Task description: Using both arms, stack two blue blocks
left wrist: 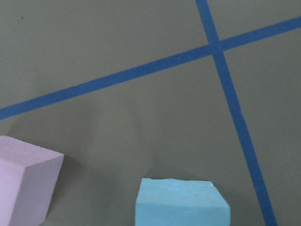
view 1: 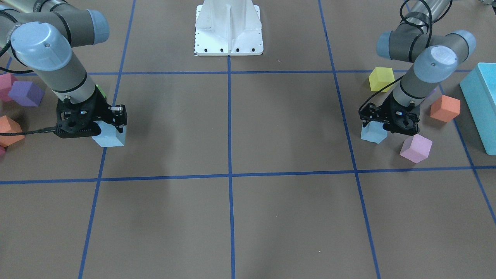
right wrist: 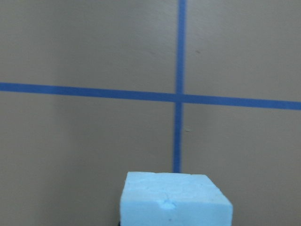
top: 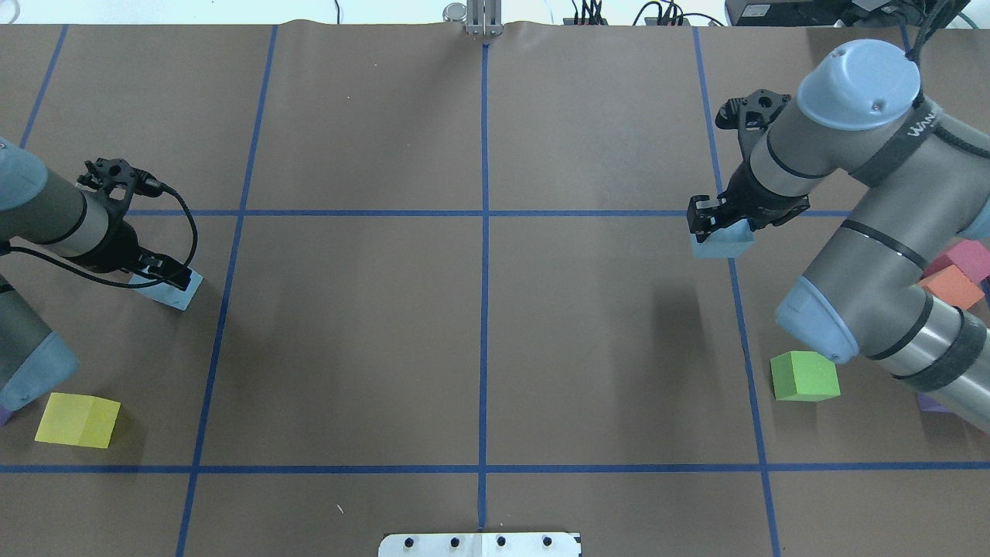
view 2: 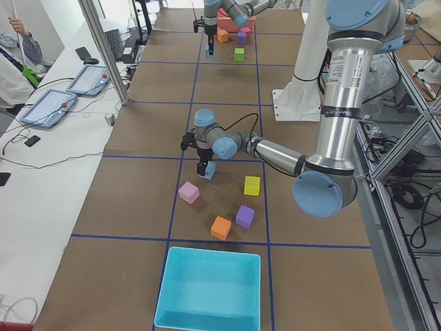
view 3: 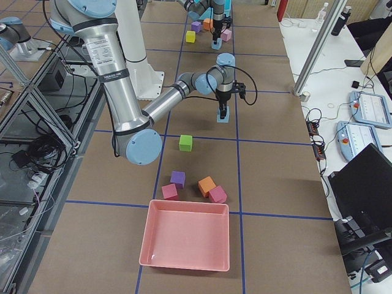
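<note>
Two pale blue blocks are far apart, one on the table and one held above it. My left gripper point(top: 164, 277) is open over one blue block point(top: 176, 291), which also shows in the front view point(view 1: 374, 133) and at the bottom of the left wrist view point(left wrist: 181, 205). My right gripper point(top: 715, 223) is shut on the other blue block point(top: 725, 242), seen in the front view point(view 1: 111, 136) and in the right wrist view point(right wrist: 176, 200). Only the block under my left gripper is on the table. The fingertips do not show in the wrist views.
Near my left gripper lie a pink cube point(view 1: 415, 148), an orange cube point(view 1: 445, 108), a yellow cube point(view 1: 381, 78) and the turquoise bin point(view 1: 482, 104). On my right side lie a green cube point(top: 804, 376), purple point(view 1: 26, 93) and orange point(view 1: 8, 130) cubes, and a pink bin point(view 3: 187, 242).
</note>
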You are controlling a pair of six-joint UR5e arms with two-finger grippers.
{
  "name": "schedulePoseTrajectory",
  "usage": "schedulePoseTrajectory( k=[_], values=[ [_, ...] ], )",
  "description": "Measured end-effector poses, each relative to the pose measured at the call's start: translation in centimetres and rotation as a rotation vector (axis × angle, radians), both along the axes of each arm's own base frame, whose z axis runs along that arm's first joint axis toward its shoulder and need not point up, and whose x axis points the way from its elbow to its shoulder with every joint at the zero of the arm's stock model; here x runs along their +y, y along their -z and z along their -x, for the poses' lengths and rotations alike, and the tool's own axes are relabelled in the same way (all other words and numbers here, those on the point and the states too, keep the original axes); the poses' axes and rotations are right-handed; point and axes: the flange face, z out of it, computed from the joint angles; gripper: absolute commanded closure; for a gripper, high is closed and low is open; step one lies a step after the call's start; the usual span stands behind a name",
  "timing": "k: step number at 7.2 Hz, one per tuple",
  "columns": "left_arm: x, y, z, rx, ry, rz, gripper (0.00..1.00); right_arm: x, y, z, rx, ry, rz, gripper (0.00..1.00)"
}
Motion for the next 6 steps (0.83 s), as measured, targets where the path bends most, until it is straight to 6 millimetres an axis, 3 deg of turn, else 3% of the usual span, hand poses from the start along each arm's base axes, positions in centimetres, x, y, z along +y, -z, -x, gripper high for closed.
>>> schedulePoseTrajectory(
  k=[1,4,5,6],
  values=[
    [-0.1,-0.9,-0.3,0.0,-0.001,0.001,0.29,0.4,1.7,1.6,-0.012,0.007,-0.003,0.44],
    [-0.6,-1.6,-1.0,0.019,0.007,0.004,0.31,0.3,7.1,7.8,-0.041,0.003,-0.022,0.44],
    [-0.7,-1.2,-1.1,0.026,0.008,0.002,0.4,0.0,8.5,9.3,-0.043,0.001,-0.03,0.44],
    [-0.7,-0.9,-1.2,0.03,0.007,0.0,0.41,-0.1,9.2,10.1,-0.045,-0.001,-0.036,0.44]
  ],
)
